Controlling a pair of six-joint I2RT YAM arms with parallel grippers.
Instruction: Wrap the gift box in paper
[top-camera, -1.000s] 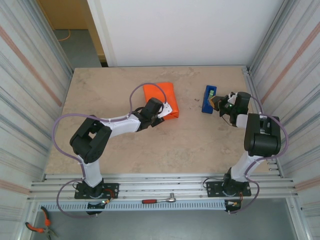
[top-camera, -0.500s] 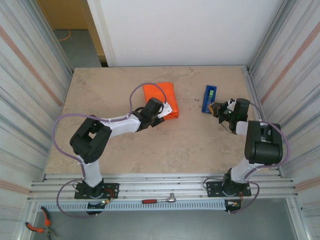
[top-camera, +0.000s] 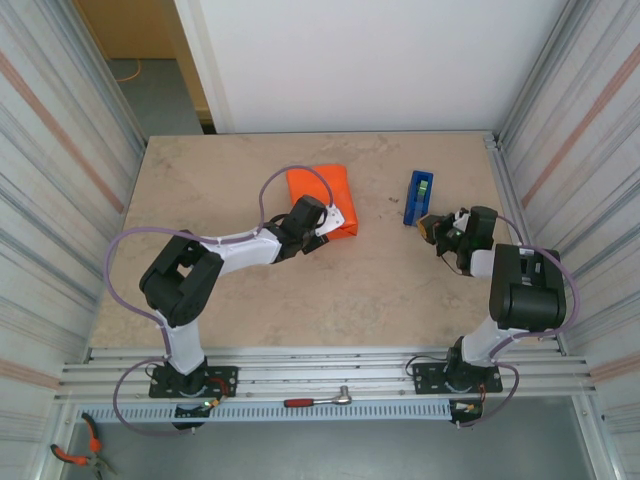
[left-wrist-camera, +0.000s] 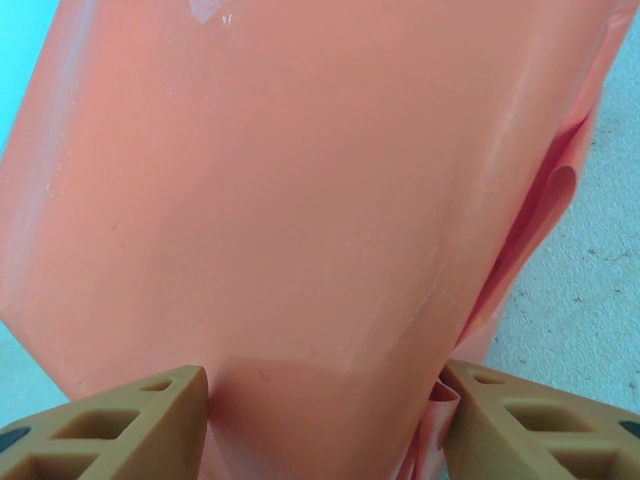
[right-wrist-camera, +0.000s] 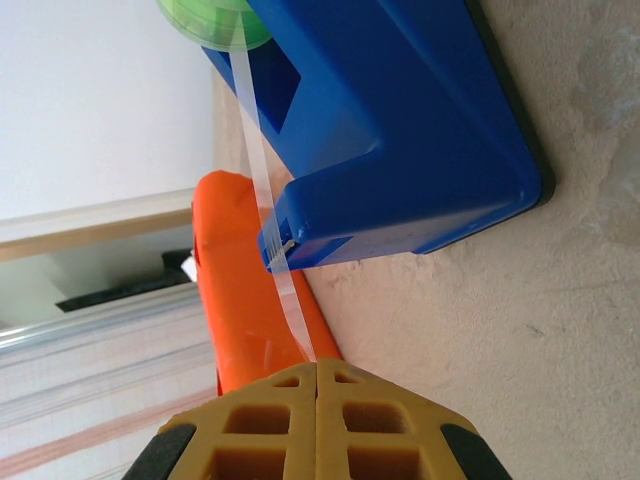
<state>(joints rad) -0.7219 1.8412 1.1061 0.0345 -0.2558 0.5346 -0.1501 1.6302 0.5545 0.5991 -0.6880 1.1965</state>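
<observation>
The orange paper (top-camera: 318, 188) lies folded into a boxy bundle near the table's middle. The gift box is hidden. My left gripper (top-camera: 328, 222) is at the bundle's near end. In the left wrist view its tan fingers (left-wrist-camera: 130, 420) stand part open on both sides of the paper (left-wrist-camera: 300, 200). The blue tape dispenser (top-camera: 418, 197) stands to the right. Just near of it, my right gripper (top-camera: 440, 227) is shut on a strip of clear tape (right-wrist-camera: 285, 290). The strip runs from the green roll (right-wrist-camera: 205, 20) past the dispenser (right-wrist-camera: 400, 130) to my right gripper (right-wrist-camera: 317, 365).
Corrugated metal walls (top-camera: 50, 200) close in the beige table (top-camera: 350, 290) on both sides, and a white wall stands behind. A ratchet (top-camera: 318, 400) lies on the front rail. Pliers (top-camera: 75, 455) lie at the bottom left.
My right gripper has drawn back from the dispenser toward the near edge, still shut on the tape. The left arm and the orange bundle have not moved.
</observation>
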